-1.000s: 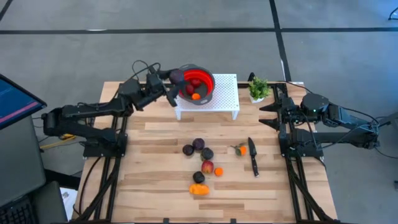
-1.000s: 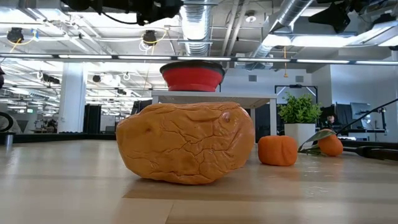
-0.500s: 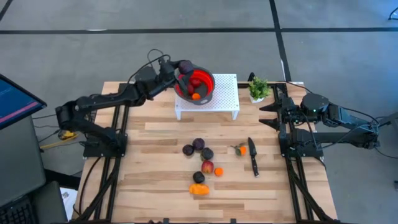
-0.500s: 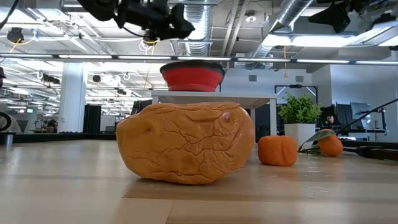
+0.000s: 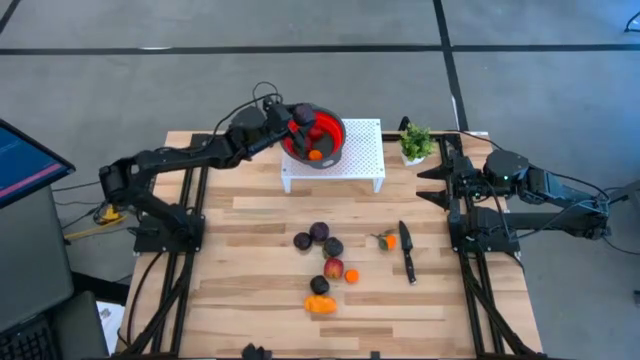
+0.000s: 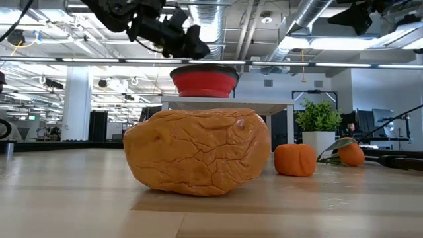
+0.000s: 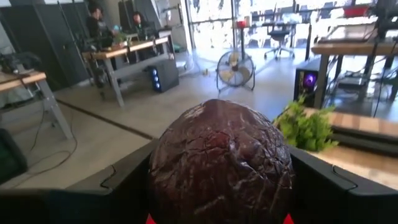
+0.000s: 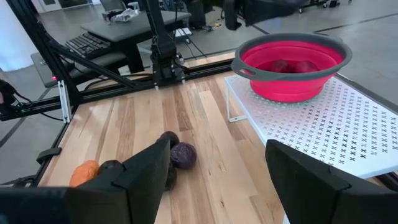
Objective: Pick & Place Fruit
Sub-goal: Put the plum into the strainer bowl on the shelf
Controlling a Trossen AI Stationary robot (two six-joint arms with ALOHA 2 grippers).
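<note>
My left gripper (image 5: pixel 297 117) is shut on a dark purple plum (image 7: pixel 221 163) and hangs over the left rim of the red bowl (image 5: pixel 318 140). The bowl stands on a white perforated stand (image 5: pixel 360 150) and holds red balls and a small orange (image 5: pixel 315 154). More fruit lies on the table: plums (image 5: pixel 319 233), a red-yellow ball (image 5: pixel 334 268), small oranges (image 5: pixel 352 275) and a larger orange piece (image 5: pixel 320 304). My right gripper (image 5: pixel 428 186) waits open at the right edge, with nothing between its fingers. My left gripper pinches the plum between its two fingers, which lie on opposite sides of it (image 7: pixel 158 186). The fingers (image 7: pixel 112 186) come in about level from the table's left. The plum is lifted clear, above the bowl's rim.
A black-handled knife (image 5: pixel 407 252) lies right of the fruit, beside an orange with a leaf (image 5: pixel 386 240). A small green potted plant (image 5: pixel 415 142) stands right of the stand. A monitor (image 5: pixel 25 165) is off the table's left edge.
My left gripper has carried the plum toward the table's right edge and a little down, from beside the bowl to over its left rim, staying shut on it. The fruit on the table has not moved.
</note>
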